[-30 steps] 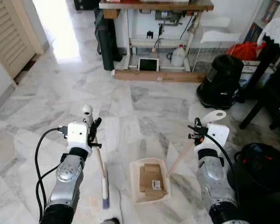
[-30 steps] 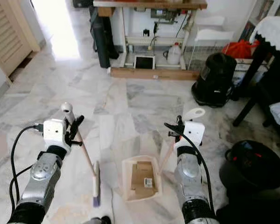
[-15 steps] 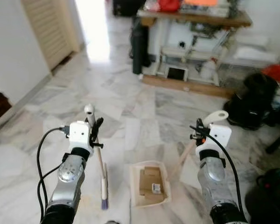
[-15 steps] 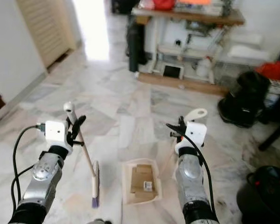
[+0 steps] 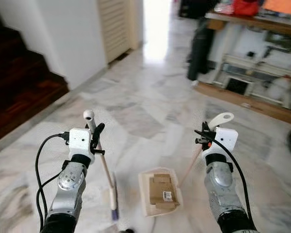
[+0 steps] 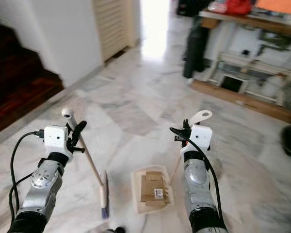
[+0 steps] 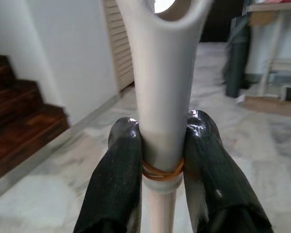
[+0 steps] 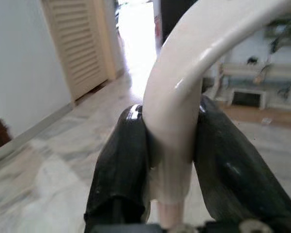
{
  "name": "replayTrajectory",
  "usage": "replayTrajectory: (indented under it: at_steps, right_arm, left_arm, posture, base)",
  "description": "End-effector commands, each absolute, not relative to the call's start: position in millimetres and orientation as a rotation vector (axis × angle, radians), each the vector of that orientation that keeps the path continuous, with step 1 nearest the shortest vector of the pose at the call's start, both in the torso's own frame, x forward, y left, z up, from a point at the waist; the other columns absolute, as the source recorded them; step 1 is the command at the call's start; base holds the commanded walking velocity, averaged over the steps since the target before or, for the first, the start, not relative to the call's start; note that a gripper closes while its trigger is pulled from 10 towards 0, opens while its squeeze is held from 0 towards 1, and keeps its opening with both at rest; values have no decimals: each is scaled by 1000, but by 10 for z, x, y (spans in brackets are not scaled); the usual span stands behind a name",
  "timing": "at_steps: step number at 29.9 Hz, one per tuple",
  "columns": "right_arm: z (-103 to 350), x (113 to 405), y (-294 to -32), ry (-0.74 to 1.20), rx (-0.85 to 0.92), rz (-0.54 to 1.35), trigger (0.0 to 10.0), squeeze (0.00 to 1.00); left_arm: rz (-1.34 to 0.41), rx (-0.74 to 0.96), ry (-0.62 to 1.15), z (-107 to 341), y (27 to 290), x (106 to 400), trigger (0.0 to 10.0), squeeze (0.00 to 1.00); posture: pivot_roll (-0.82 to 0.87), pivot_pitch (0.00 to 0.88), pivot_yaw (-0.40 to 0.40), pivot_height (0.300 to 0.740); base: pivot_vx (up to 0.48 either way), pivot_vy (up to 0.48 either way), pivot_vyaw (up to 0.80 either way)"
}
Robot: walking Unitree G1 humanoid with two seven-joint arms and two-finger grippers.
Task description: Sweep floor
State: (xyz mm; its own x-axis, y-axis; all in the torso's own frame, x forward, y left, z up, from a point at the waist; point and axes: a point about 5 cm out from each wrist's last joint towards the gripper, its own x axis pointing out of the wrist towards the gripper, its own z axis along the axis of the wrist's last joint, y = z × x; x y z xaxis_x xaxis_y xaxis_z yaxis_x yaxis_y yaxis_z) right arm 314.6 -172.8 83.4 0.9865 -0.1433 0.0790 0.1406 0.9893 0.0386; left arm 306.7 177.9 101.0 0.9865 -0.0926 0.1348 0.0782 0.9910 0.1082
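Gripping tight: left gripper (image 7: pixel 163 160) fingers (image 7: pixel 120 165) clamp the broom (image 5: pixel 108 180) handle, right gripper (image 8: pixel 172 155) fingers pinch the dustpan (image 5: pixel 161 191) handle, cardboard (image 5: pixel 163 190) lying in the pan below.

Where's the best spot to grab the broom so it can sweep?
Probably right where the left gripper has it: near the top of the broom, just under the hanging loop. The handle is thin and round there, so two fingers pinching from opposite sides fit well, and the stick slants down so the brush reaches the floor.
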Motion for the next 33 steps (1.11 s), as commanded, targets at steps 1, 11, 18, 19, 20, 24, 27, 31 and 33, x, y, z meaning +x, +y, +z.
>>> replayTrajectory:
  at_steps: [1, 11, 18, 19, 20, 24, 27, 31, 33]
  right_arm:
    - [940, 3172, -1743, -129, 45, -150, 10000, 0]
    - [949, 3175, -1742, -128, 42, -147, 10000, 0]
    - [947, 3179, -1728, -124, 44, -143, 10000, 0]
    - [947, 3179, -1729, -124, 44, -143, 10000, 0]
    - [950, 3179, -1728, -125, 45, -143, 10000, 0]
    - [953, 3180, -1731, -124, 62, -145, 10000, 0]
    - [956, 3176, -1737, -126, 67, -148, 10000, 0]
    - [954, 3173, -1736, -123, 69, -147, 10000, 0]
    - [953, 3174, -1736, -121, 69, -146, 10000, 0]
  left_arm:
    - [-100, 122, -176, 1083, 1753, 3083, 10000, 0]
    - [-94, 123, -174, 1083, 1764, 3082, 10000, 0]
    - [-90, 125, -170, 1080, 1773, 3080, 10000, 0]
    - [-90, 125, -170, 1080, 1773, 3080, 10000, 0]
    - [-90, 124, -171, 1082, 1773, 3080, 10000, 0]
    - [-90, 120, -169, 1083, 1772, 3080, 10000, 0]
    - [-92, 116, -166, 1079, 1768, 3077, 10000, 0]
    - [-95, 108, -163, 1075, 1763, 3074, 10000, 0]
    - [-96, 106, -163, 1073, 1762, 3074, 10000, 0]
  posture:
    - [-17, 46, -3, 740]
    - [-17, 54, -8, 740]
    - [-17, 54, -8, 740]
    - [-17, 54, -8, 740]
    - [-14, 62, -10, 740]
    - [-14, 62, -10, 740]
    - [-14, 67, -9, 740]
    - [-15, 71, -9, 740]
    - [-15, 71, -9, 740]
  base:
    - [0, 0, 800]
    - [0, 0, 800]
    - [0, 0, 800]
    - [0, 0, 800]
    - [0, 0, 800]
    - [0, 0, 338]
    - [0, 0, 0]
    - [0, 0, 0]
    - [0, 131, 0]
